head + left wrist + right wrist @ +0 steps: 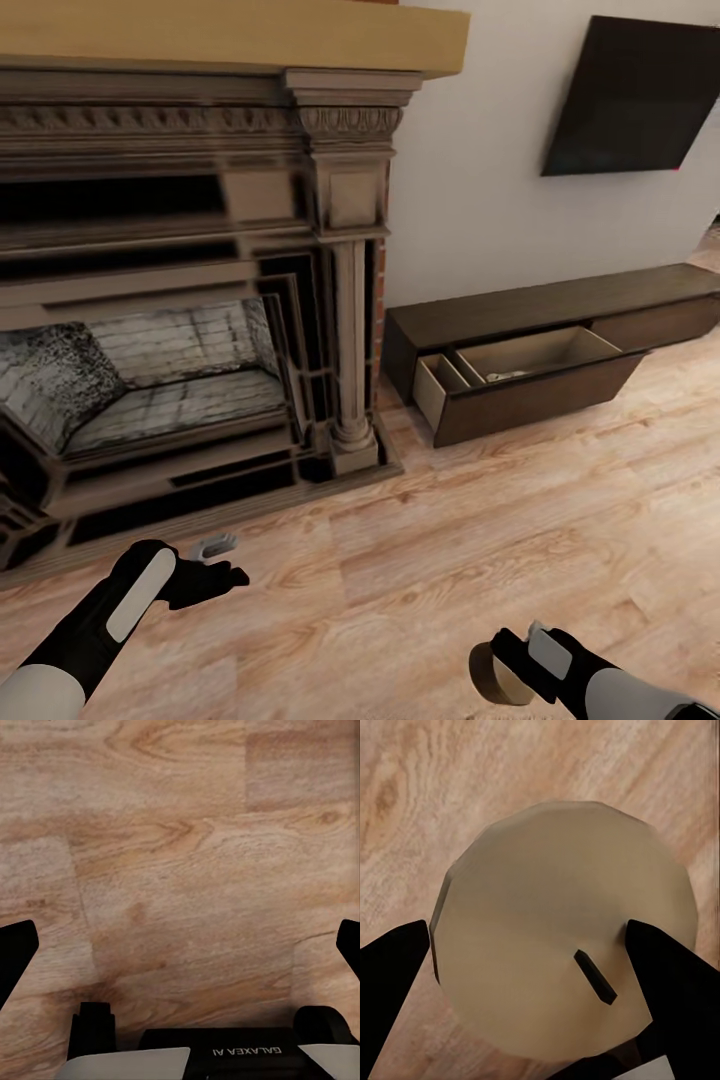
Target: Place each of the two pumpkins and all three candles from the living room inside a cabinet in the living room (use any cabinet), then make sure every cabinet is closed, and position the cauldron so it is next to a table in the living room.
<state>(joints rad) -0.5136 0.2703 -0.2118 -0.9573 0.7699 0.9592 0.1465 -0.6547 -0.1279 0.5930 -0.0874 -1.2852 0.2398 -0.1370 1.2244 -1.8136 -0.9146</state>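
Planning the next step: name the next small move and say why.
Probably carry the candle, clamped in the right gripper, toward the cabinet, whose open drawer faces the room. The left gripper is open over bare floor.

The fireplace (190,300) stands against the wall at the left, the cabinet (560,345) just to its right along the same wall, with a screen (635,95) on the wall above it. The cabinet's left drawer (520,385) is pulled out over the floor (450,540). Nearer, the left pincer (215,568) hangs before the fireplace; the right pincer (505,665), far right, grips a candle (562,930) between its fingers, above the floor
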